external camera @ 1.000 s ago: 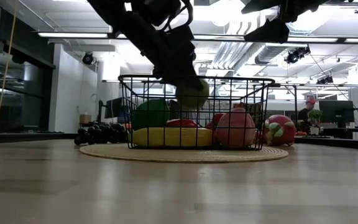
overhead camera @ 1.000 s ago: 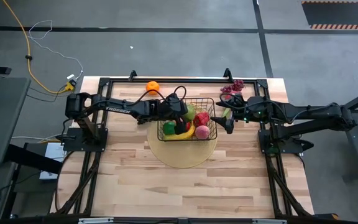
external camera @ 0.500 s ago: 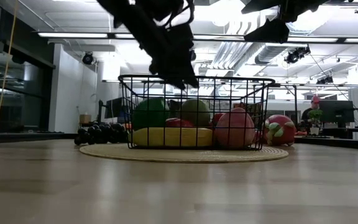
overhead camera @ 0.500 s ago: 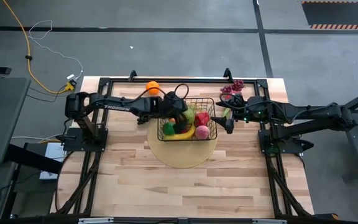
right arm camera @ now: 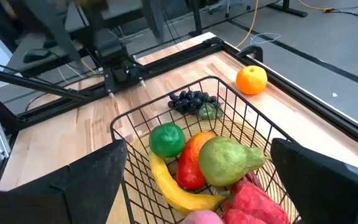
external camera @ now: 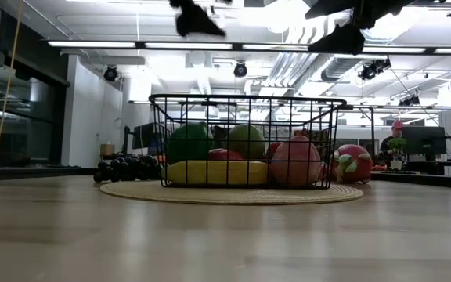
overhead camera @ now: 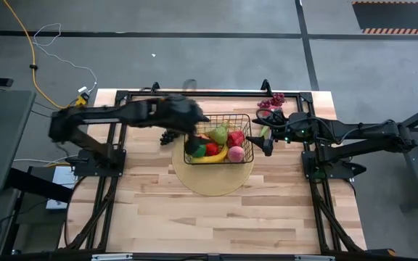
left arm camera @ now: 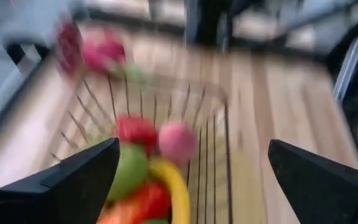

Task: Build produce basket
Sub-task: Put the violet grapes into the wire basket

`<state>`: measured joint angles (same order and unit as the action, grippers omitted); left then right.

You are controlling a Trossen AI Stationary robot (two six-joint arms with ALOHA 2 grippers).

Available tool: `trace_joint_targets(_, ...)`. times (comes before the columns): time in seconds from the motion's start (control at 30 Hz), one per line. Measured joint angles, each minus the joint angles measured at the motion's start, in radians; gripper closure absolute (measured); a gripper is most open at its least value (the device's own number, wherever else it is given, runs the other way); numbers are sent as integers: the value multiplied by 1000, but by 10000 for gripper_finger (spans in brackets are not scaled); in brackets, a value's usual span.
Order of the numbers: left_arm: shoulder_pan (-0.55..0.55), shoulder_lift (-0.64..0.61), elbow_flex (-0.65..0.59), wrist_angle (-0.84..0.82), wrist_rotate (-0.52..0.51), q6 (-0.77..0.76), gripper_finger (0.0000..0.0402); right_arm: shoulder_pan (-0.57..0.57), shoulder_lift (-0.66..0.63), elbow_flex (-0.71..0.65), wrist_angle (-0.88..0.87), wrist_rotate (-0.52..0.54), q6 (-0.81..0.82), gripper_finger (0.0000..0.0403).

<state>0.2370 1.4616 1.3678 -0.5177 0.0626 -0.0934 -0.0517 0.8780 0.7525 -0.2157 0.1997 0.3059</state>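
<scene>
My left claw (left arm camera: 185,180), which a second ago reached down into the basket with the green pear between its fingers, has let the pear go and has lifted clear. It now rides above the basket's left edge with its fingers (left arm camera: 73,180) spread wide and nothing between them; in the overhead view the left arm (overhead camera: 144,112) shows smeared. From table height, only a dark tip of the left arm remains at the top edge, where before the arm filled the space over the basket.

The pear (right arm camera: 229,160) now lies inside the basket (overhead camera: 244,118), on top of the other fruit and toward the far side. Beside it I see a green ball (right arm camera: 166,140), a red-orange mango (right arm camera: 190,163), a yellow banana (external camera: 214,172) along the near side, and a peach (external camera: 296,163) at the near right corner. The basket has not shifted; it stands on a round pale disc (overhead camera: 212,181) on the wooden table (overhead camera: 216,225).

My right claw (overhead camera: 265,138) has not moved: it hovers just right of the basket, fingers (right arm camera: 67,186) wide apart and empty. Outside the basket lie the orange (right arm camera: 252,79) by the far edge of the table, dark grapes (right arm camera: 191,101) to the left of the basket, red grapes (overhead camera: 272,101) at the far right corner, and a pink dragon fruit (external camera: 352,164) to the right of the basket.
</scene>
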Motion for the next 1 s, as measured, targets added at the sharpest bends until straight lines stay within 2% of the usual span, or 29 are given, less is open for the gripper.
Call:
trace_joint_targets(0.27,-66,-401,-379,439,-245,-88,4,0,0,0,-10,0,0,15)
trace_joint_targets(0.37,-86,-526,-505,500,-310,-132,4,0,0,0,-10,0,0,15)
trace_joint_targets(0.5,-90,-644,-601,506,-318,-164,5,0,0,0,-10,0,0,15)
trace_joint_targets(0.67,-90,-697,-633,485,-318,-131,5,0,0,0,-9,0,0,15)
trace_joint_targets(1.0,-90,-677,-634,484,-317,-139,5,0,0,0,-6,0,8,15)
